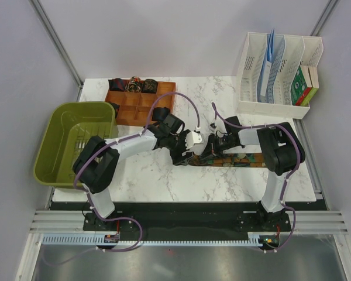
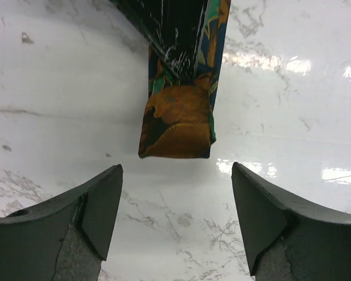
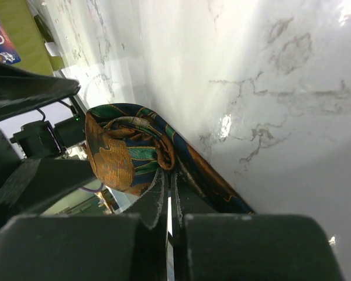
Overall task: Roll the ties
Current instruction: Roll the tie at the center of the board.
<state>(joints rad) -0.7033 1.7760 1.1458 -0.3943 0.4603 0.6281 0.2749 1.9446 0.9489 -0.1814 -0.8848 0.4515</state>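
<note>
A dark tie with orange and green patterning (image 1: 241,161) lies flat across the marble table (image 1: 164,181) in front of the right arm. Its left end is curled into a partial roll (image 3: 126,155). My right gripper (image 3: 169,173) is shut on that roll, with the fabric wound around the fingertips. My left gripper (image 2: 176,171) stands open just short of the tie's folded end (image 2: 178,123), with nothing between its fingers (image 2: 102,202). In the top view the left gripper (image 1: 184,157) and the right gripper (image 1: 209,153) face each other over the tie's left end.
A wooden divided tray (image 1: 158,100) at the back holds rolled ties (image 1: 133,86) along its far row. A green plastic bin (image 1: 58,126) sits at the left edge. A white file rack (image 1: 251,76) with papers stands at the back right.
</note>
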